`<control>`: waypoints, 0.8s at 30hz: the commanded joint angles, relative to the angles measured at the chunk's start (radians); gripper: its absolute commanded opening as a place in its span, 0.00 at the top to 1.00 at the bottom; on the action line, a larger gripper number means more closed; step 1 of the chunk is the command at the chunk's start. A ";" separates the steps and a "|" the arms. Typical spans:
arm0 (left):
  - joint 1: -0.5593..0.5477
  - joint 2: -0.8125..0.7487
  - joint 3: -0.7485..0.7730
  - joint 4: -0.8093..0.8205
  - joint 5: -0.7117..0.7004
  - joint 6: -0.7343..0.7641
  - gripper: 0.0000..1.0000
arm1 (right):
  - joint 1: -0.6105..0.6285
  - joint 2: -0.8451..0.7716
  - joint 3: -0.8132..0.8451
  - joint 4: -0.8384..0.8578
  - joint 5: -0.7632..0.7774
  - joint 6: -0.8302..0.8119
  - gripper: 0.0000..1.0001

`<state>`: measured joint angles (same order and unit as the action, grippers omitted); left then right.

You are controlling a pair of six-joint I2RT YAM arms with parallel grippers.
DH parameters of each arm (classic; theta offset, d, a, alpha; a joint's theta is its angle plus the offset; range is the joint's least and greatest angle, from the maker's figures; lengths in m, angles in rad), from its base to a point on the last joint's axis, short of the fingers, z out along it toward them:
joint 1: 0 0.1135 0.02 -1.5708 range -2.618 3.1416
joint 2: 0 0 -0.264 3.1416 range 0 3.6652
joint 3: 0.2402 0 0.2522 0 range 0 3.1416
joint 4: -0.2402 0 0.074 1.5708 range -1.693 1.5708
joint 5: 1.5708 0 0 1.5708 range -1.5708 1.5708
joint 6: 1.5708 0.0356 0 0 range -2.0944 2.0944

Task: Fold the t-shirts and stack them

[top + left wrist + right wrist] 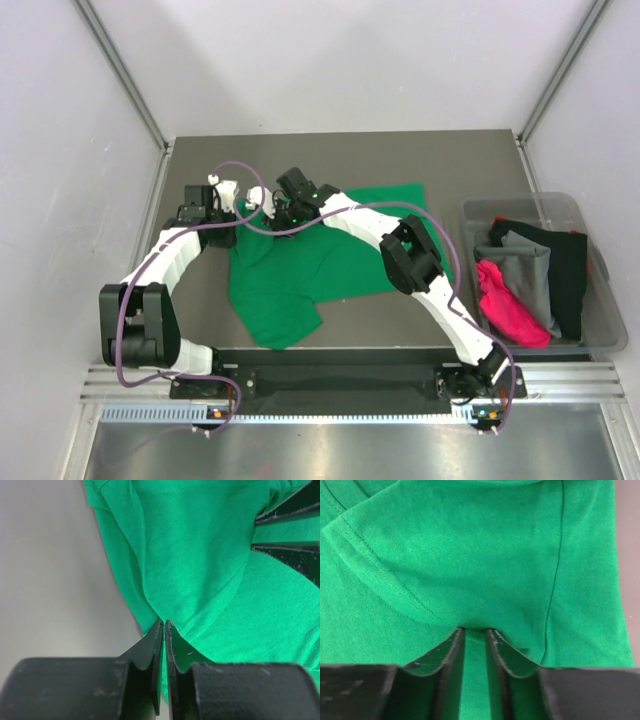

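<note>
Green t-shirt (330, 262) laid rumpled mid-bench, left edge pinched by left gripper (164, 626), jaws almost touching, right gripper (475, 631) closing on fold, jaws narrowly apart, other t-shirts (530, 272) piled in bin (520, 203) at right edge

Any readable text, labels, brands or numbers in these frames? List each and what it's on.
None to read.
Green t-shirt: plain fabric in all three views, no print or tag showing.
Left gripper pinching that shirt and right gripper closing on it: bare black fingers, no markings.
Clear bin and the shirts in it: no legible label.
</note>
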<state>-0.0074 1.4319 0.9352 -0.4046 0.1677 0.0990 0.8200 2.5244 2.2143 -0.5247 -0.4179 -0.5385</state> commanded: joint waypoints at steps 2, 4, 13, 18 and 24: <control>0.001 -0.005 -0.001 0.033 0.004 -0.005 0.90 | 0.028 0.027 0.054 -0.012 0.008 0.009 0.79; 0.001 -0.007 -0.001 0.032 0.004 -0.005 0.90 | 0.028 0.028 0.056 -0.012 0.017 0.011 0.77; 0.001 -0.008 0.007 0.027 0.004 -0.008 0.91 | 0.042 0.034 0.058 -0.043 0.022 0.000 0.83; 0.000 -0.011 0.007 0.024 0.004 -0.008 0.91 | 0.044 0.039 0.059 -0.049 0.034 0.000 0.93; 0.001 -0.018 0.007 0.026 0.001 -0.008 0.91 | 0.045 0.021 0.033 -0.038 0.028 0.009 1.00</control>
<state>-0.0074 1.4315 0.9352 -0.4049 0.1677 0.0986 0.8371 2.5359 2.2253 -0.5739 -0.3805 -0.5381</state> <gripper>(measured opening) 0.095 0.006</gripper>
